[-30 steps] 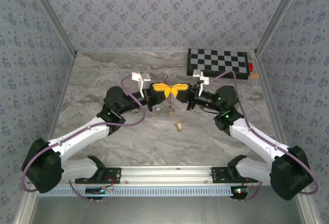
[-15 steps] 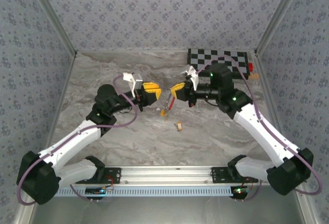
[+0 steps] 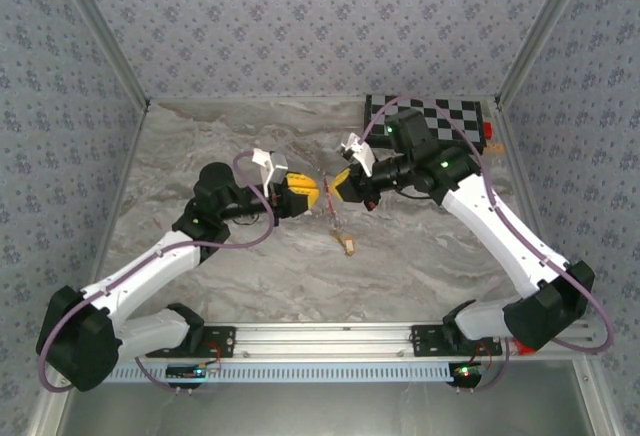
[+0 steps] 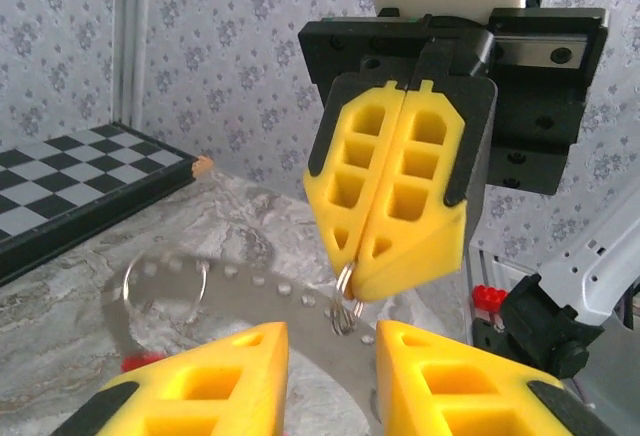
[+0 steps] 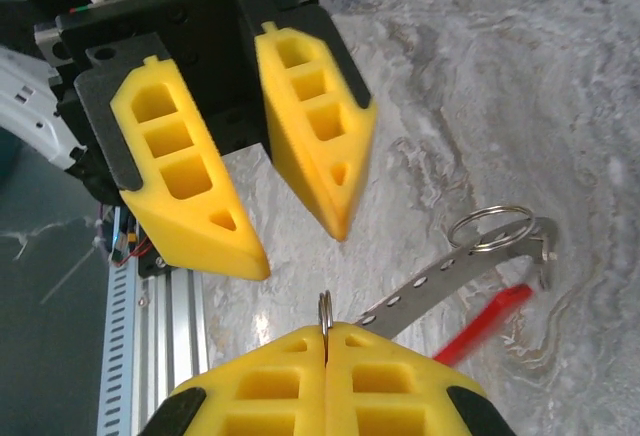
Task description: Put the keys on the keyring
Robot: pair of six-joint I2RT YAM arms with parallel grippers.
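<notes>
The right gripper (image 5: 326, 336) clamps the keyring (image 4: 345, 311) by its thin rim while the left gripper (image 4: 331, 344) stands apart and empty, so a nudge could twist it loose.

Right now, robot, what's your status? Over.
Right gripper shut on keyring. Left gripper open, facing it, not touching. Tan key on table. Metal strip and red tag seen between grippers.

Flat grey table top with marble pattern (image 3: 200, 156) across the middle of the frame, black-and-white checkered board (image 3: 462, 114) lying flat at its upper right, small red block (image 3: 489, 132) just beside the right end of the board, tiny orange-tan key (image 3: 347, 245) lying alone a little below the centre
</notes>
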